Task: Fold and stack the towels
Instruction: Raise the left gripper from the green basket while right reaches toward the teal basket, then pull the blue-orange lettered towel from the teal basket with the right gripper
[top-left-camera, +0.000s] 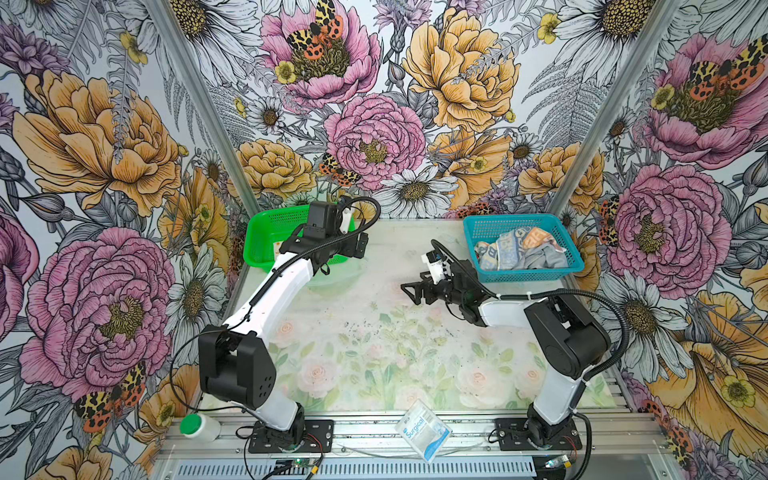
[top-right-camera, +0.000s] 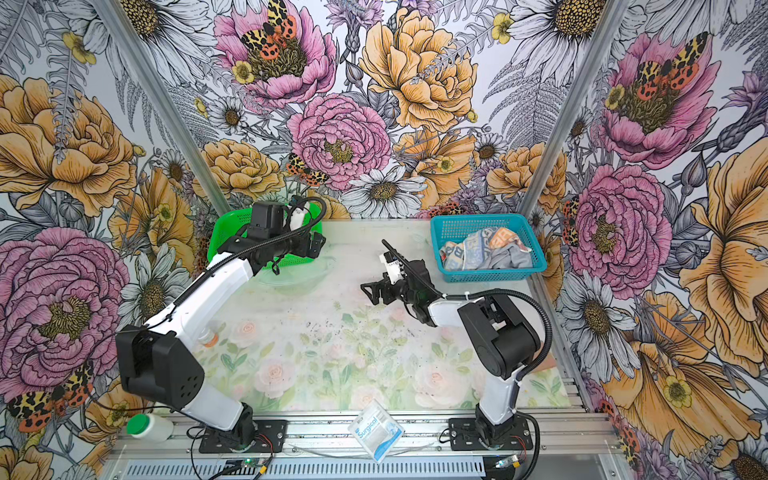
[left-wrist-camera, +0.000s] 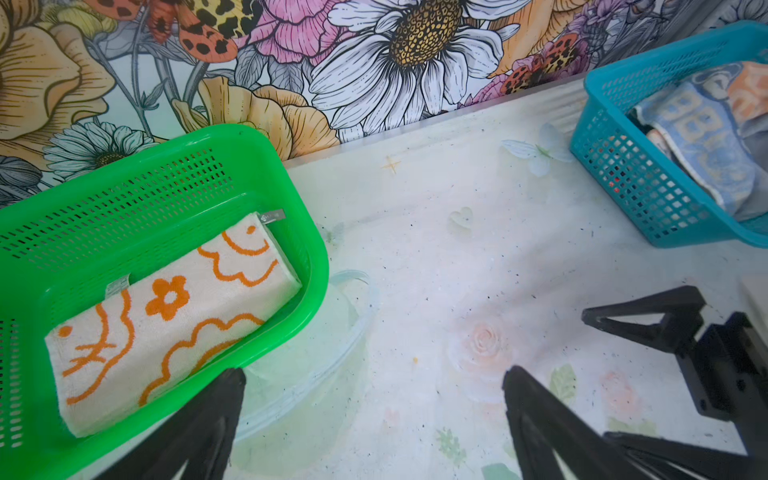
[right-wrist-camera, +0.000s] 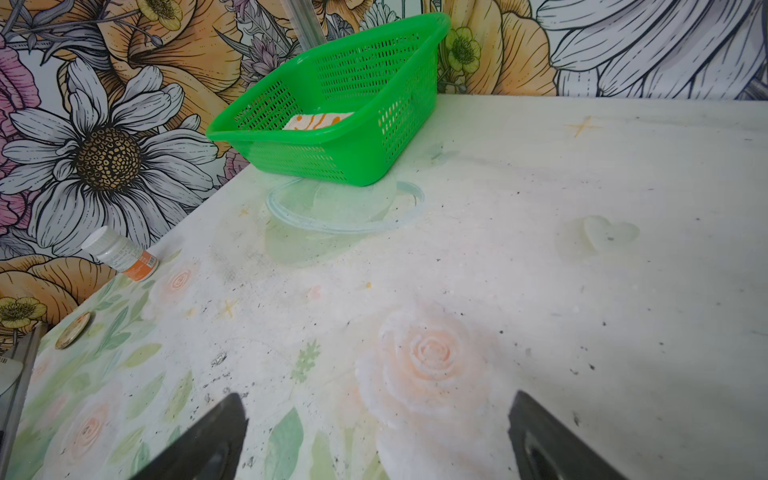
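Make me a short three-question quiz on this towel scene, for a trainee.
1. True or false: the folded flower towel lies inside the green basket.
2. Where are the crumpled towels? A) in the green basket B) in the blue basket C) on the table
3. Fill in: the left gripper and the right gripper are both ____ and hold nothing.
Key: 1 true; 2 B; 3 open.
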